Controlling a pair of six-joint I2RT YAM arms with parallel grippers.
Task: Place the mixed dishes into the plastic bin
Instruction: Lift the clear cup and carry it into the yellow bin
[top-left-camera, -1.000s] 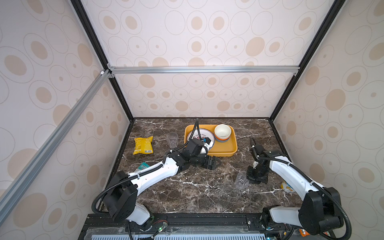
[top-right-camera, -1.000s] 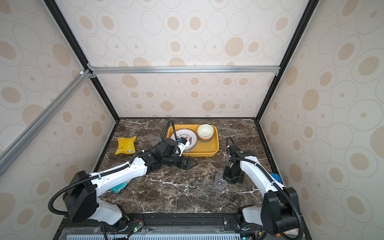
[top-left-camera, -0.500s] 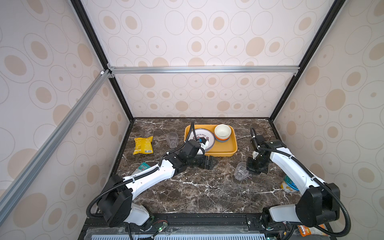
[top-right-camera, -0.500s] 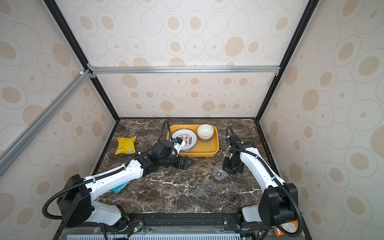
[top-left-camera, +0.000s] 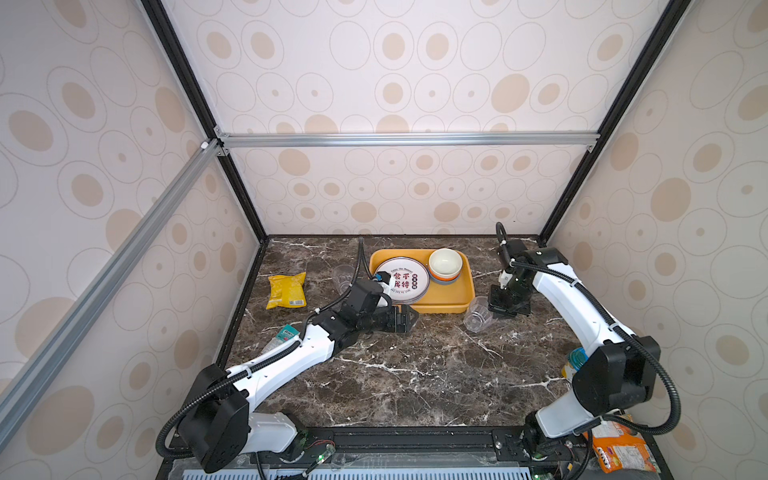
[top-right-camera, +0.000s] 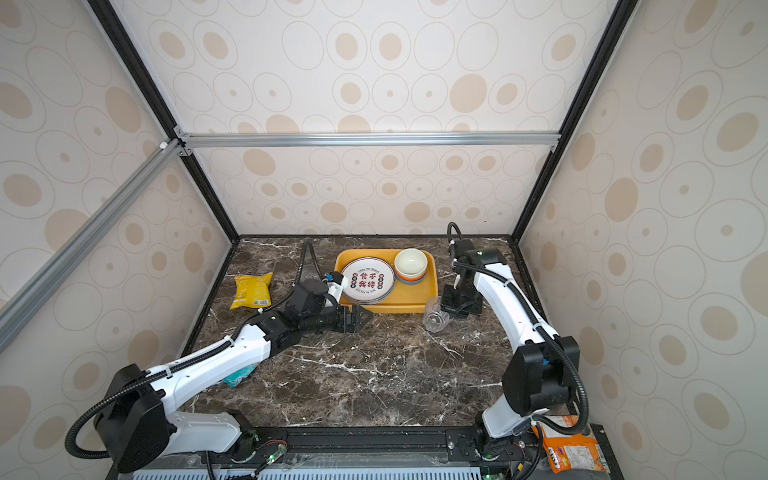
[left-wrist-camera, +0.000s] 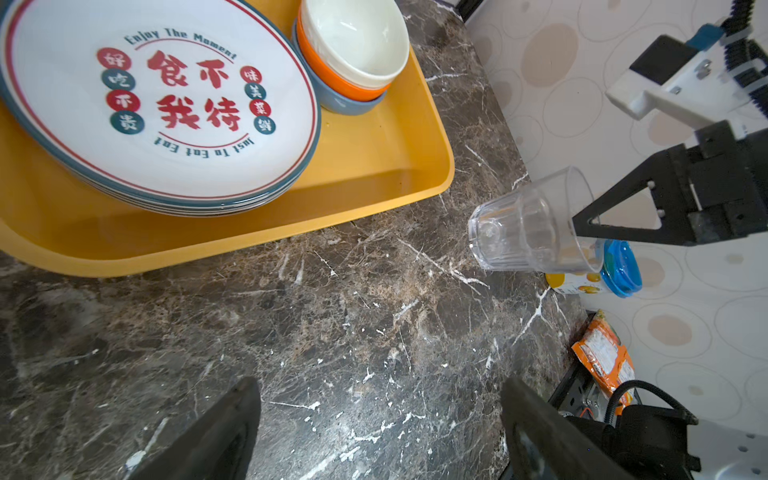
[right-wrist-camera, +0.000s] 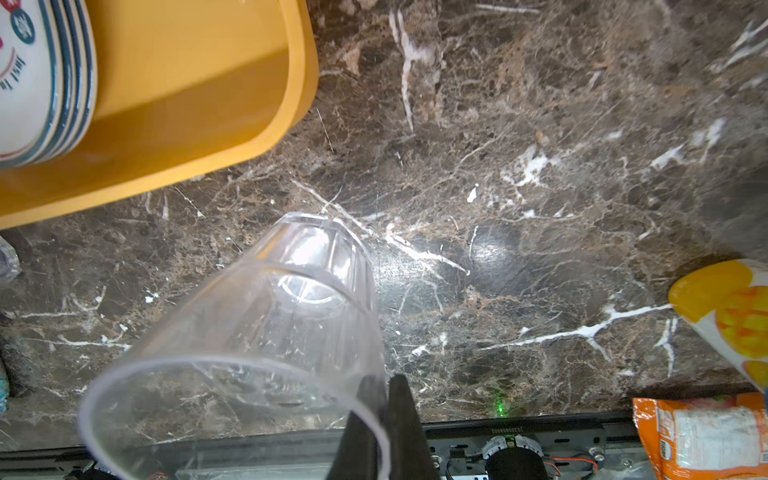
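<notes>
While the left gripper (top-left-camera: 411, 318) has backed off the bin (top-left-camera: 440, 309) toward the near left, the right gripper (top-left-camera: 493, 309) has carried the cup (top-left-camera: 477, 321) from the near right of the table (top-left-camera: 415, 374) up to the bin's near right corner. In both top views the cup hangs tilted, base down and left, just outside the rim. The plates (top-left-camera: 401, 279) and bowls (top-left-camera: 444, 264) sit inside. A second cup (top-left-camera: 343, 277) stands left of the bin, untouched. I judge this cup needs only a short carry over the rim, and one cup is left after it.

In a top view the left gripper (top-right-camera: 365, 316) shows its jaws spread wide, with nothing between them.

From the left wrist, its fingers (left-wrist-camera: 224, 428) stand far apart over bare table. Beyond them the right gripper (left-wrist-camera: 582, 220) nips the cup (left-wrist-camera: 528, 224) by its mouth, right of the bin (left-wrist-camera: 249, 249). A can (left-wrist-camera: 598, 270) and an orange packet (left-wrist-camera: 602, 357) lie at the near right edge and are not for the bin.

From the right wrist, the fingers (right-wrist-camera: 401, 415) are pinched narrow on the cup's wall at the rim. The cup (right-wrist-camera: 257, 332) seems clear of the table.

The table is dark, glossy marble with white veins, hard and flat. Cream dotted walls (top-left-camera: 395, 83), black posts and aluminium bars (top-left-camera: 407, 139) close it in.
</notes>
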